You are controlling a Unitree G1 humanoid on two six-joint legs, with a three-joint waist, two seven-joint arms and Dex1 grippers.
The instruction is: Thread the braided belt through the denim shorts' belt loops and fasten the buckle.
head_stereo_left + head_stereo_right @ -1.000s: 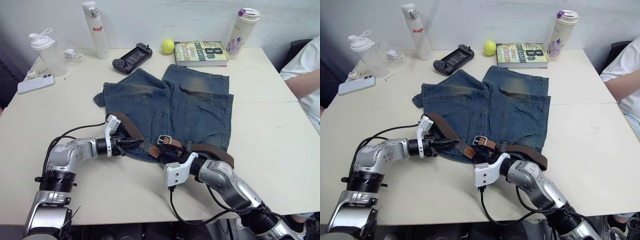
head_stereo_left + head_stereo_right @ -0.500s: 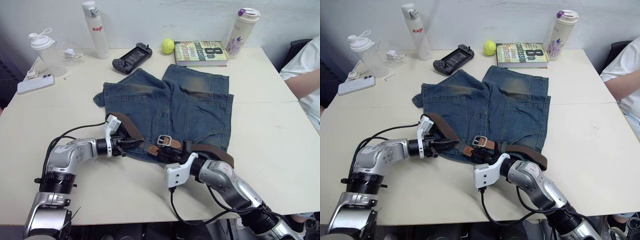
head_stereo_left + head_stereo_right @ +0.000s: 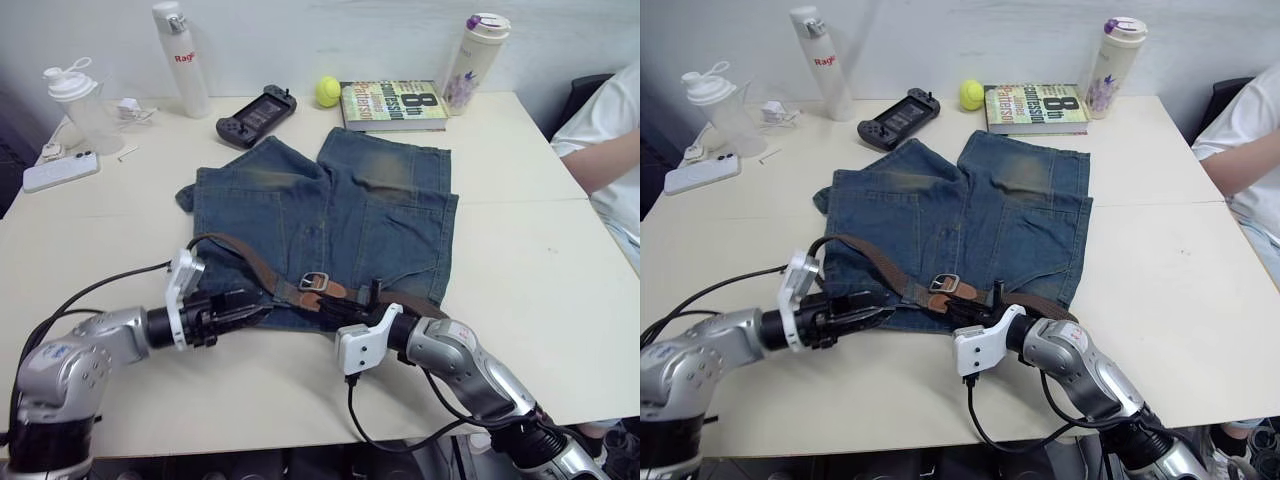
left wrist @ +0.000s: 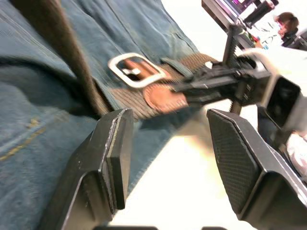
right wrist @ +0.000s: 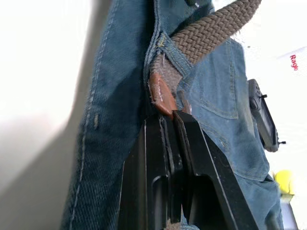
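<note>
The denim shorts (image 3: 330, 205) lie flat in the middle of the table, waistband toward me. The braided belt (image 3: 248, 260) loops up over the left hip, and its buckle (image 3: 313, 282) rests on the waistband. My left gripper (image 3: 255, 309) is open at the waistband's left edge, short of the buckle (image 4: 136, 69), with nothing between its fingers (image 4: 115, 158). My right gripper (image 3: 332, 304) is shut on the belt's brown leather end (image 5: 160, 98), just below a belt loop (image 5: 171, 56) through which the strap runs.
Along the far edge stand a white bottle (image 3: 178, 60), a shaker cup (image 3: 75, 100), a phone (image 3: 50, 170), a game controller (image 3: 250, 103), a yellow ball (image 3: 327, 91), a book (image 3: 393, 105) and a tumbler (image 3: 468, 50). A person's arm (image 3: 610, 150) shows at the right.
The left gripper has opened, let go of the belt and drawn back toward me. The right gripper has shut on the belt's end. The camera has shifted a little.
</note>
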